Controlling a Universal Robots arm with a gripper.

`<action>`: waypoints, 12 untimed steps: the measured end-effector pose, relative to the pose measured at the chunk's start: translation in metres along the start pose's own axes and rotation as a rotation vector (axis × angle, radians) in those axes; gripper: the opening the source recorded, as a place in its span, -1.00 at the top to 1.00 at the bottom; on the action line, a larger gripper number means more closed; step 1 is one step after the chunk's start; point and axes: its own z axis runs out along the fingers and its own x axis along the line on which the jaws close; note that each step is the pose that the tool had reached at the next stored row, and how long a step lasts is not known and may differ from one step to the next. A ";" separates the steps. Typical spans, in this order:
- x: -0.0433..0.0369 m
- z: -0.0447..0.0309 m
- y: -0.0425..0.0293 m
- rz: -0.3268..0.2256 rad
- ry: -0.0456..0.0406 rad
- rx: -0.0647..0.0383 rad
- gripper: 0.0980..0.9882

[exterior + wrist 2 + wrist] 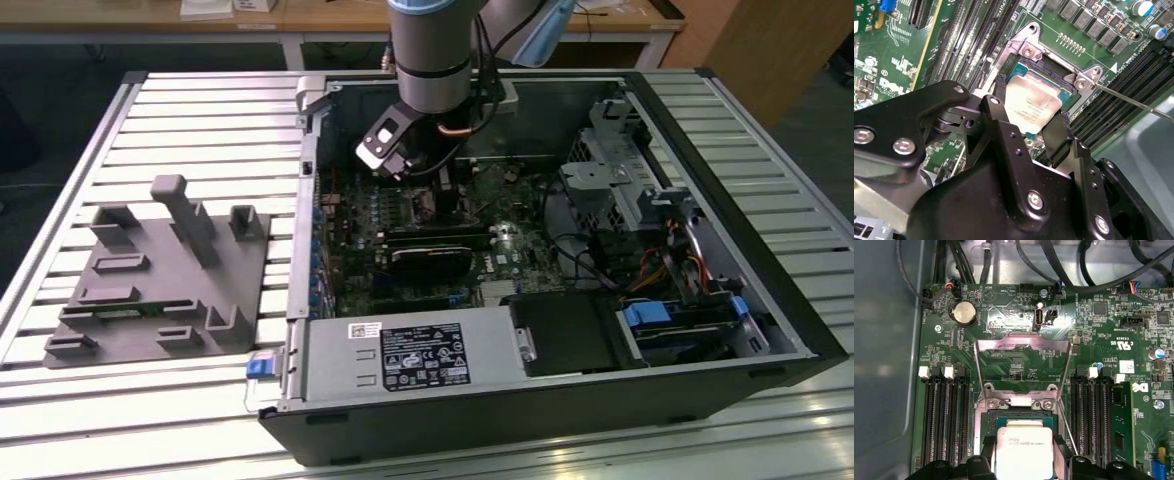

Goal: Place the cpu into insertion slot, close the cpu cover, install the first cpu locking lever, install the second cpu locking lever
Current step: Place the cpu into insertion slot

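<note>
The claw (1030,119) is closed narrowly on the cpu (1035,102). Its two black fingers (999,107) press the chip's opposite edges, so the pale metal top is unobstructed and the chip is kept flat. In both wrist views the cpu hangs directly above the insertion slot (1021,416) and looks slightly raised rather than seated. I cannot tell whether any part of it touches the socket.

The cpu cover (1024,365) stands swung up on its hinge at the far edge of the socket. This leaves the opening free for a chip coming straight down. A thin locking lever (1134,102) juts away from one socket corner, released and clear of the fingers. Long black memory slots (944,425) run along both flanks of the socket, which probably explains the grip on the two edges that face them.

In the exterior view the arm (434,50) drops in from twelve o'clock. Its last link is nearly upright and the wrist reaches down inside the open computer case (534,425). A black card (427,250) lies at six o'clock from the wrist. A grey fixture block (154,270) sits on the slatted worktop (200,120) at about eight o'clock, close beside the case.
</note>
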 end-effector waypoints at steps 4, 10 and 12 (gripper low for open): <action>0.0016 0.0024 -0.0003 0.005 -0.0007 0.000 0.00; 0.0053 0.0055 -0.0007 0.006 -0.0005 0.000 0.00; 0.0055 0.0060 -0.0007 0.005 -0.0015 0.000 0.00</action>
